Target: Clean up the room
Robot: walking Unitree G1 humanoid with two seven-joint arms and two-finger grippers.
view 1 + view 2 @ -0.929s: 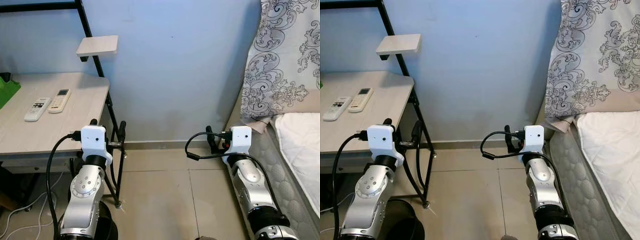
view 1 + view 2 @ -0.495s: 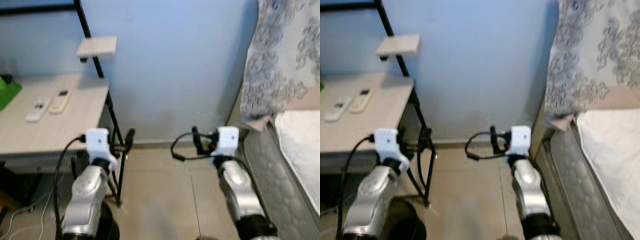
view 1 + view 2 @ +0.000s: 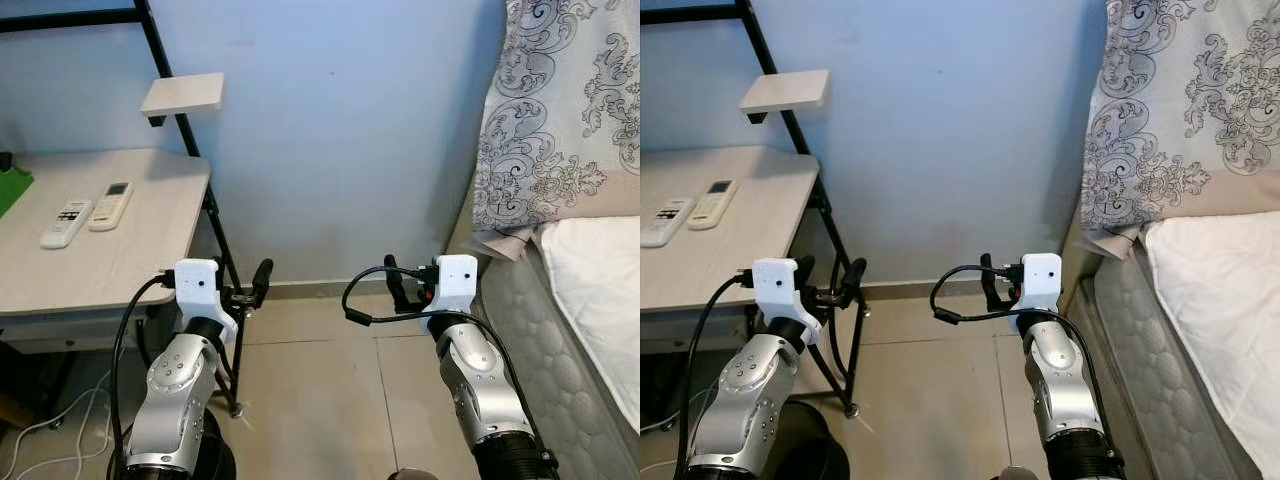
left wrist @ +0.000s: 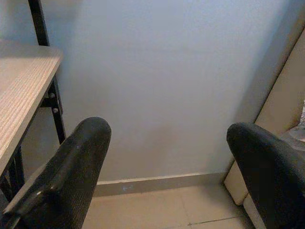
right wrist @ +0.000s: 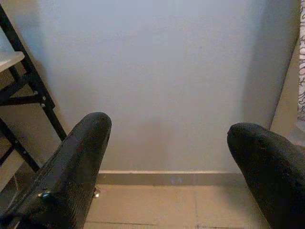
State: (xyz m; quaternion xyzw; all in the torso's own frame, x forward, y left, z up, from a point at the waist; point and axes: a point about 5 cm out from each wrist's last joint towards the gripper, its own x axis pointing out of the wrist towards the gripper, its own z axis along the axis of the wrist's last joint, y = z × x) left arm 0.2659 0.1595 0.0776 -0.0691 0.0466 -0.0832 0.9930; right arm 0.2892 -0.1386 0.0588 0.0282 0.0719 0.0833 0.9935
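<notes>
Your right gripper (image 5: pixel 167 157) has its fingers (image 5: pixel 71 167) spread wide, facing the blue wall (image 5: pixel 162 81) above the tiled floor (image 5: pixel 157 205).

The right gripper (image 3: pixel 400 285) has swung inward, away from the bed (image 3: pixel 560 330), while the view shifted slightly.

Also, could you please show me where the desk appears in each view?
Left eye view: desk, lower left.
Right eye view: desk, left edge.
Left wrist view: desk top and black leg at the edge.
Right wrist view: desk corner and black frame at the edge.
Shared landmark: skirting board under the blue wall.
</notes>
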